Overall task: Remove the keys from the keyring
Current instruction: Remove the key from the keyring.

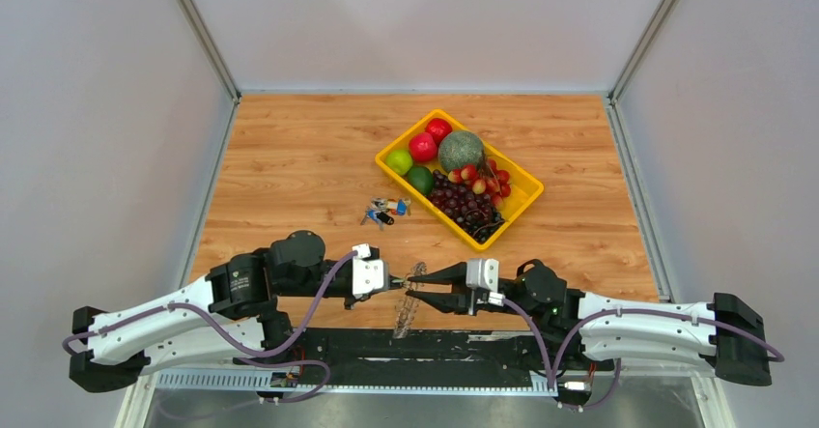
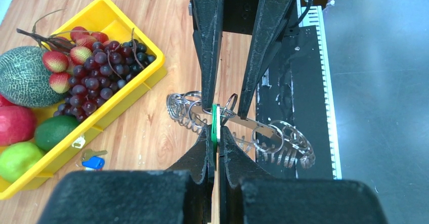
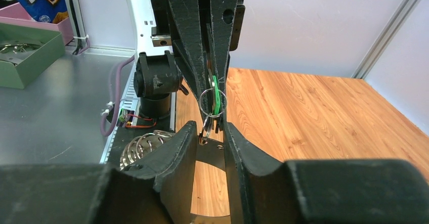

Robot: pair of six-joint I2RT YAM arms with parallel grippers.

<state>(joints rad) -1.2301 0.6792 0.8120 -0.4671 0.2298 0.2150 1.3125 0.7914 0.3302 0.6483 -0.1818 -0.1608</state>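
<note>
Left hand (image 2: 214, 133): pressed together on the small green tag (image 2: 214, 122), which stands on edge between its fingers.
Right hand (image 2: 225, 110): spread, one finger on each side of a small wire loop (image 3: 209, 102) beside the tag. We see it gripping nothing.
Keyring (image 1: 408, 307): hung from the tag between the two hands, at the near edge of the table (image 1: 290, 157). It sags toward the black base plate (image 2: 298, 67). We cannot tell whether its low end rests there.
Wire loops (image 2: 283, 144): packed side by side along the ring, falling away in curls on both sides of the tag.
Step in hand: we judge this to be a grasp of the metal clip hung from the tag's ring, with the ring anchored by its tag.
How we would do it: we take the metal clip, not the wire loop and not a clump. The right fingers should close across the clip's sides. The left pinch must be firm, so that the ring does not swing when the right hand pulls. Then we work the clip along the wire toward the ring's split, turning with the wire and not tugging straight out.
What could go wrong: thin metal may slip from the pads, neighbouring loops may ride along, and the tag may twist out of the left pinch.
Elsewhere: the yellow fruit tray (image 1: 522, 206) and the small coloured-key bunch (image 1: 386, 209) lie well apart, on the far side.
</note>
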